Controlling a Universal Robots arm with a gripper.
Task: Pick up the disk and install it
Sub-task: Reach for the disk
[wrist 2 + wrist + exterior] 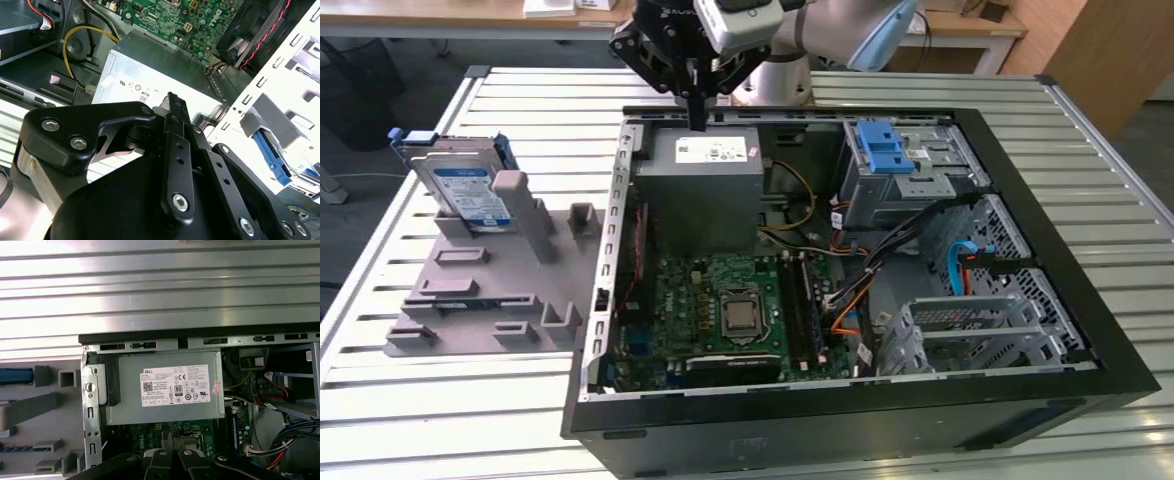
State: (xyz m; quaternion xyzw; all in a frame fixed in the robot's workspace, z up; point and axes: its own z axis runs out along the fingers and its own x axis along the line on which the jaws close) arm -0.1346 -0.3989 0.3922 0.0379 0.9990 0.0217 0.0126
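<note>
Presently my tool [698, 122] hangs pinched together and empty above the grey box [700, 190] inside the computer case [1067, 300]; the disk [464, 190] stands upright in the grey holder [467, 300] on the worktop [400, 400], well apart.

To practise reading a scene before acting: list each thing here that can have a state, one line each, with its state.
disk: upright in the grey holder, outside the case, not gripped.
claw: shut, empty, above the grey box.
computer case: lying on its side, open, insides exposed.
</note>
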